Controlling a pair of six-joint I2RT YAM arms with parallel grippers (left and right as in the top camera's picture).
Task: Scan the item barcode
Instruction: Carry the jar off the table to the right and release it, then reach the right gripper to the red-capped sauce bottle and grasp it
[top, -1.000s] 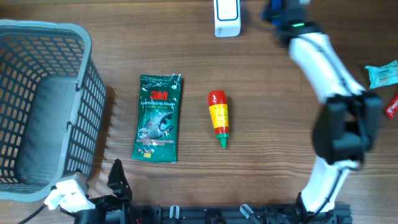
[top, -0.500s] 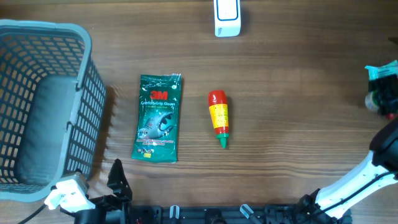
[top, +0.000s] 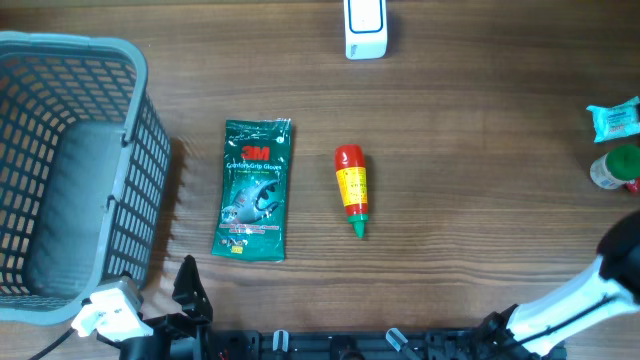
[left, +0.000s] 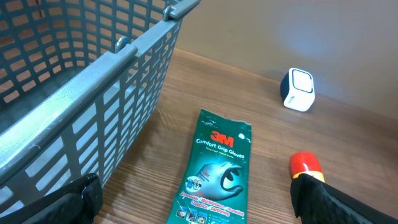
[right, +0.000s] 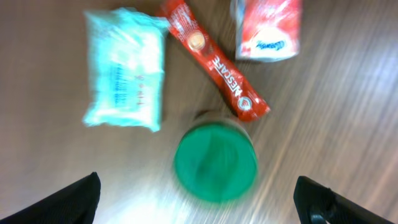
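Note:
A jar with a green lid (top: 612, 166) stands on the table at the far right. It shows from above, blurred, in the right wrist view (right: 215, 160). My right gripper (right: 205, 200) hovers open over it, its two dark fingertips (right: 69, 200) wide apart and touching nothing. The white and blue scanner (top: 365, 28) stands at the table's far edge, also seen as the scanner (left: 298, 89) in the left wrist view. My left gripper (left: 202, 200) rests open at the near left, to the left of the lower end of a green glove packet (left: 217, 168).
A grey mesh basket (top: 140, 150) fills the left side. The green glove packet (top: 255, 189) and a red sauce bottle (top: 351, 187) lie mid-table. Around the jar lie a teal packet (right: 125, 70), a red stick sachet (right: 214, 59) and a red and white box (right: 267, 28).
The right arm swung from the scanner at the far edge over to the right side. Its gripper opened and the green-lidded jar now stands free on the table. The left arm stayed still.

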